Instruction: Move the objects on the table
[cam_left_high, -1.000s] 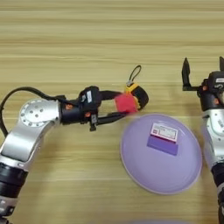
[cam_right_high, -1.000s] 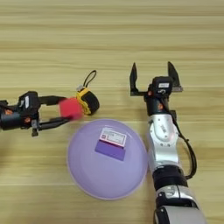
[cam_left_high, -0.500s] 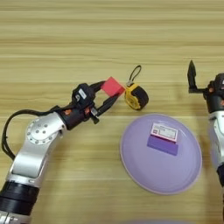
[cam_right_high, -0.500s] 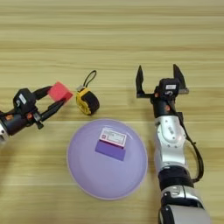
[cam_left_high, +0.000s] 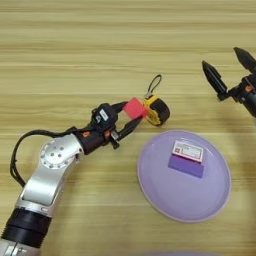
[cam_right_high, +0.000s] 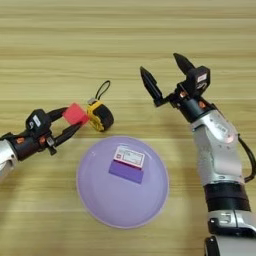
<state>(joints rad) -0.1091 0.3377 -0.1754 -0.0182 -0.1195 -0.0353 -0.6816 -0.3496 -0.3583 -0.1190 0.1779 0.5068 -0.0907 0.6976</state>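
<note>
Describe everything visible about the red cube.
The small red cube is plain, matte and unmarked, with sharp edges. It is tilted, one corner pointing up, pinched between the black fingers of the left gripper. It sits just left of a yellow and black tape measure, touching or almost touching it, and up-left of the lavender plate.

One red cube (cam_left_high: 133, 107), one purple block (cam_left_high: 186, 165), one white card (cam_left_high: 187, 150), one lavender plate (cam_left_high: 160, 190), one yellow thing with a black loop, seemingly a small tape measure (cam_left_high: 156, 110), and two tools: left tool (cam_left_high: 128, 117), right tool (cam_right_high: 162, 76).

Red cube (cam_left_high: 133, 108) in left gripper (cam_left_high: 131, 116) jaws.
</note>
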